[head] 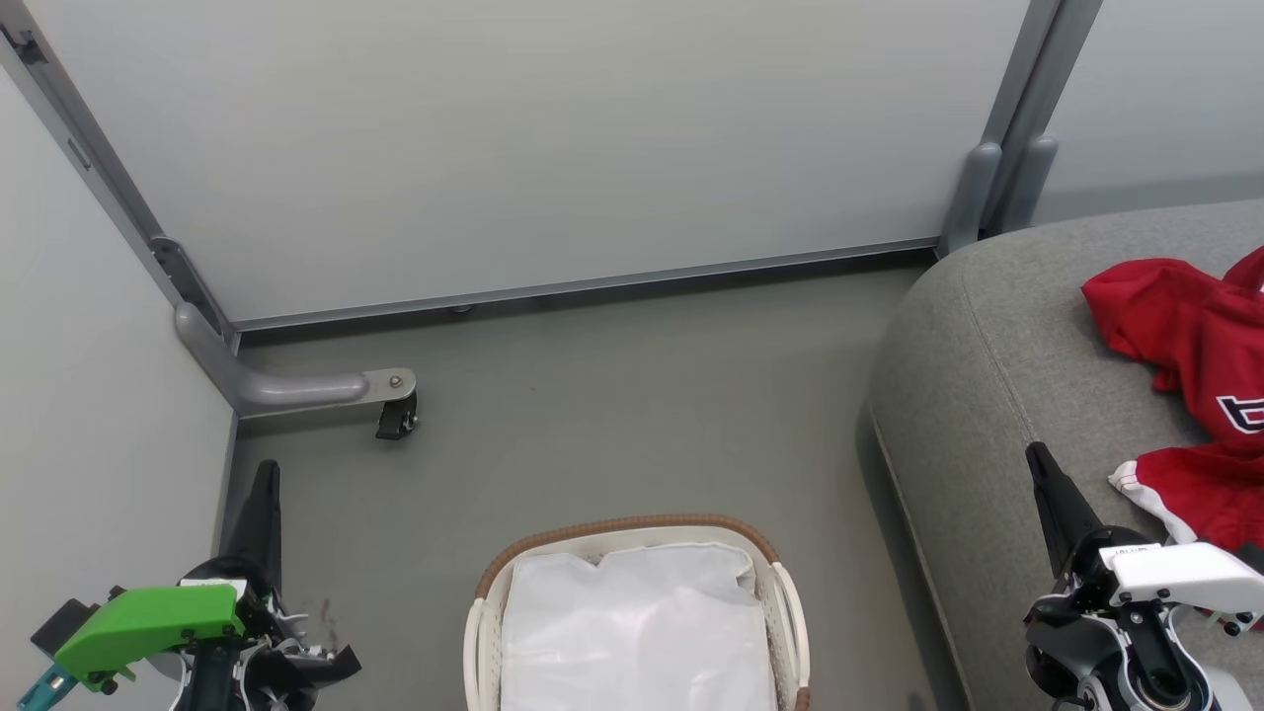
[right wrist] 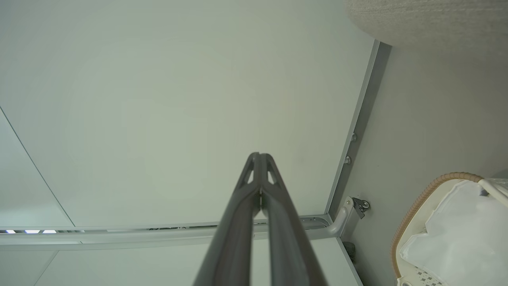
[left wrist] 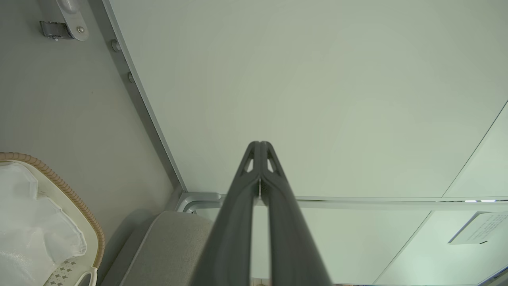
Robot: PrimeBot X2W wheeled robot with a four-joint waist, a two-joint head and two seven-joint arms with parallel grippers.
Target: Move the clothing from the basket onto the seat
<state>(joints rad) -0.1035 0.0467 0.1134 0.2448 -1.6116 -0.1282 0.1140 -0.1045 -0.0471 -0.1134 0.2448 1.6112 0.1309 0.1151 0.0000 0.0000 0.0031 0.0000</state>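
Red clothing (head: 1195, 375) with white trim lies crumpled on the grey seat (head: 987, 375) at the right of the head view. The white basket (head: 632, 538) with its brown woven rim stands on the floor at bottom centre, and only its white liner (head: 632, 632) shows inside. My left gripper (head: 265, 472) is shut and empty at the lower left, well left of the basket. My right gripper (head: 1037, 456) is shut and empty over the seat's front part, just left of the clothing. Both wrist views show the fingers (left wrist: 260, 147) (right wrist: 260, 158) pressed together, with the basket (left wrist: 55, 186) (right wrist: 416, 210) at the side.
Pale partition panels (head: 533, 148) wall the area behind and to the left. A grey panel foot with a black caster (head: 397, 420) sticks out over the grey floor (head: 612, 415) at the left. Another panel post (head: 973, 197) stands by the seat's back corner.
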